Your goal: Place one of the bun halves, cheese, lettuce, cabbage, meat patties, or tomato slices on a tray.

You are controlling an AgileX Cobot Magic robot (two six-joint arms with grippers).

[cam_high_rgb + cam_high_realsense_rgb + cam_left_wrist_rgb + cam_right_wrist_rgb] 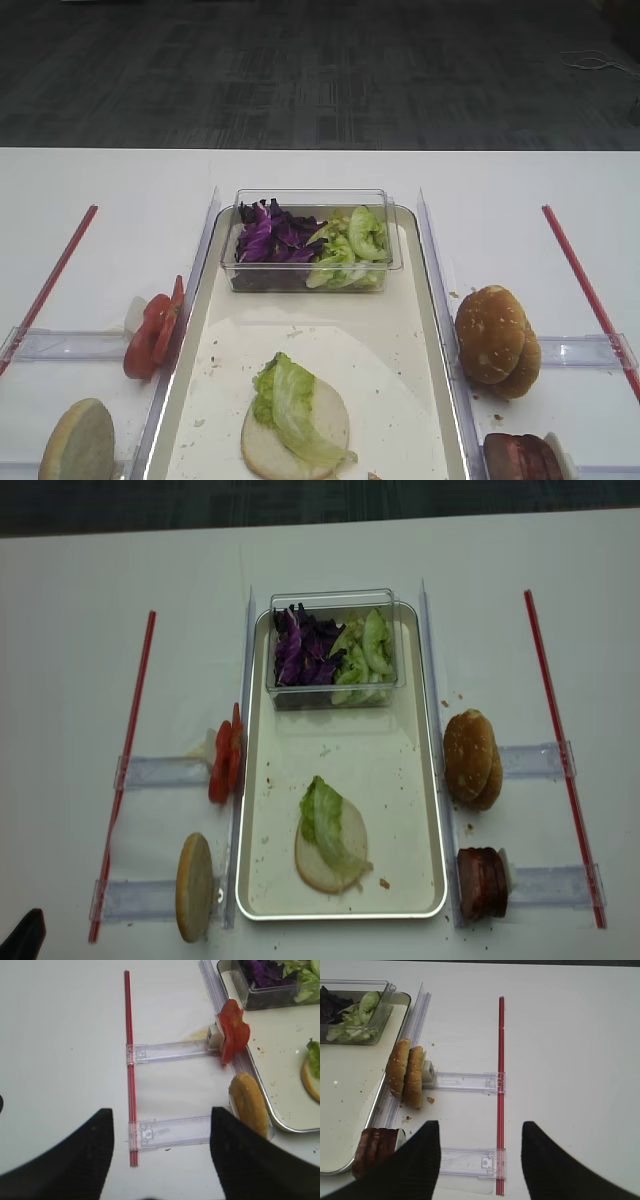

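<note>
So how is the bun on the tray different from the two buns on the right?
The tray bun lies flat, pale cut side up; the right buns stand on edge, showing brown seeded tops. The tray bun has lettuce on it; the right buns are bare. The tray bun is alone; the right buns lean together as a pair. All are round and similar in size.

A broad white table [320, 170] under even light (no hard shadows) runs back to a dark grey carpeted floor [300, 70], where a thin pale cable [598, 62] lies.
</note>
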